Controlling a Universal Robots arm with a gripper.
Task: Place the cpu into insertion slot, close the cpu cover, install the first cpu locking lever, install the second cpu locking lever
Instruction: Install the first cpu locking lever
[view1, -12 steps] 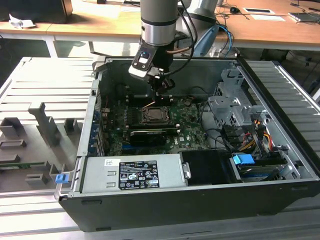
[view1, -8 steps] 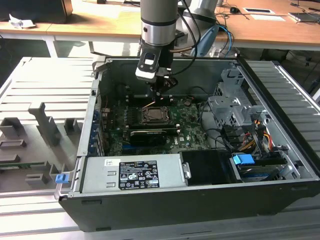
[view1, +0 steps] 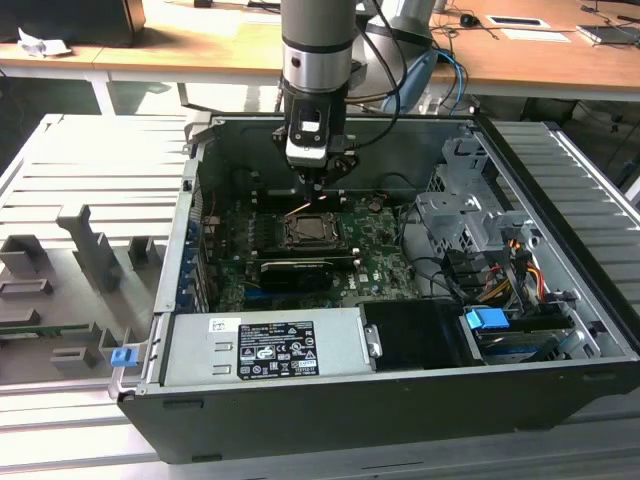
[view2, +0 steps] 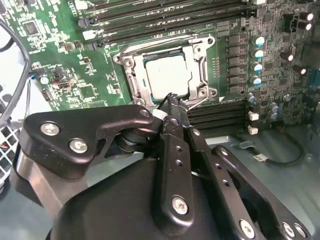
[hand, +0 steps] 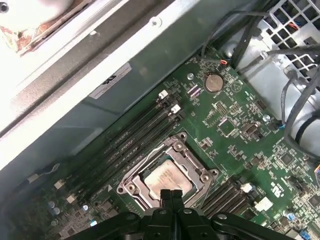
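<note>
I see the open computer case (view1: 420, 410) and its green board (view1: 378, 262), with the insertion slot (view1: 305, 232) at six o'clock from my gripper (view1: 321, 186). The cpu cover (view2: 196, 60) lies flat around the cpu (view2: 167, 75), which sits face up; being square, it has no long axis. The fingers are pressed together and empty, at the frame's edge. I judge this is lever work: push low and keep off the chip.
</note>
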